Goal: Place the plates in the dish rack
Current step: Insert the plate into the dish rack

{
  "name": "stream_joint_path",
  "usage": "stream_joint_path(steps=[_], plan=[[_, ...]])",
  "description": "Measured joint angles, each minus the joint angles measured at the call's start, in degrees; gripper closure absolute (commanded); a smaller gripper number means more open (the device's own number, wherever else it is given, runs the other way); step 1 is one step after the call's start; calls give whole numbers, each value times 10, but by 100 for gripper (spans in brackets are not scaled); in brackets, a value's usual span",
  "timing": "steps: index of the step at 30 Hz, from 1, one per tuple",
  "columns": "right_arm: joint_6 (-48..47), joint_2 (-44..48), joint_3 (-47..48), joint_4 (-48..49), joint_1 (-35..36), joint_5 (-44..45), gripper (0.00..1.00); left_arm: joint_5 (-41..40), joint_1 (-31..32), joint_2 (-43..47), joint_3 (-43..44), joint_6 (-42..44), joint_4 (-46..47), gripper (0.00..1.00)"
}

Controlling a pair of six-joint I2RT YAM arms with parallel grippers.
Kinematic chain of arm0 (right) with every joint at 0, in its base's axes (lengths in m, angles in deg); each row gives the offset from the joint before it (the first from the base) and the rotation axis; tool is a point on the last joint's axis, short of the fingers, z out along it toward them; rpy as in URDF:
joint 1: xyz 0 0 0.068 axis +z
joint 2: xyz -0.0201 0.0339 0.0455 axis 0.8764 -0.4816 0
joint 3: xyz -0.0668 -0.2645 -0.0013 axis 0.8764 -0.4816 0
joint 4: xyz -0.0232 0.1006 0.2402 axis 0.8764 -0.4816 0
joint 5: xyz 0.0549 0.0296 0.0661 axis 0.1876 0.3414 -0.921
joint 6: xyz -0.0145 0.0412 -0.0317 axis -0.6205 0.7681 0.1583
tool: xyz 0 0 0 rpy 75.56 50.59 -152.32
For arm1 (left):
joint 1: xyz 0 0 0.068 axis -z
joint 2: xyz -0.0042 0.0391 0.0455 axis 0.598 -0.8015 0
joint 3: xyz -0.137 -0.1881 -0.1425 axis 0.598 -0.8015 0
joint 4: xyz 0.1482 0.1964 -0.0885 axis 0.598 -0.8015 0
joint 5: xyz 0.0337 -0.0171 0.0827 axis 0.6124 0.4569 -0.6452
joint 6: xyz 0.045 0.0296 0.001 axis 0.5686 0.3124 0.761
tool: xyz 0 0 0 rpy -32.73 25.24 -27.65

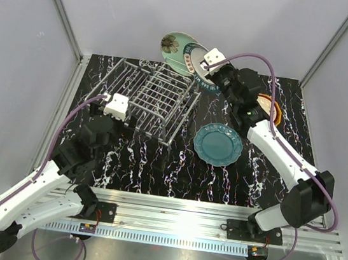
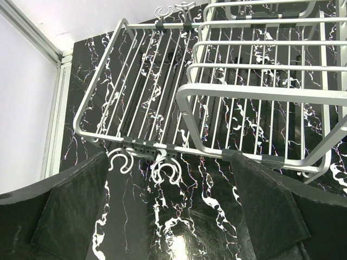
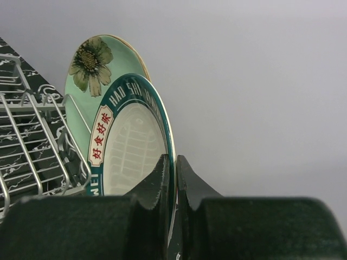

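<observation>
At the far corner of the dish rack (image 1: 150,95), the right end effector (image 3: 172,168) pinches the cream-centred plate (image 3: 133,146) by its rim, upright and presumably ready to slide edge-on into a slot; the left end effector (image 2: 169,179) hovers spread.

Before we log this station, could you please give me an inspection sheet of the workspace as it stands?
Surface: black, white-veined table.
Job's things: wire dish rack at rear left; mint green plate upright by its far end; cream-centred plate held upright beside it; dark teal plate flat, right of the rack; orange plate partly hidden under the right arm.
Clutter: nothing seen.
Grippers: left pincer open by the rack, holding nothing; right pincer shut on the cream-centred plate's rim.
Cables: a purple cable loops along each arm.
Surroundings: pale walls, aluminium frame posts, rail at the near edge.
</observation>
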Motion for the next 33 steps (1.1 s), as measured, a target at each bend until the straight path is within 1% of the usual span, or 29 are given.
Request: stream_joint_path(steps=[16,20,25,28,31,33], plan=[[-17,-53,38,27,18,-56,100,0,0,3,0,0,0,1],[-14,-71,47,41,18,-62,95,0,0,4,0,0,0,1],[-7,-95,60,61,18,-78,94,0,-1,4,0,1,1,1],[0,-108,66,70,18,-87,90,0,-1,4,0,1,2,1],[7,-115,68,78,18,-89,80,0,-2,6,0,1,2,1],[16,-119,71,78,18,-91,78,0,-2,6,0,1,2,1]])
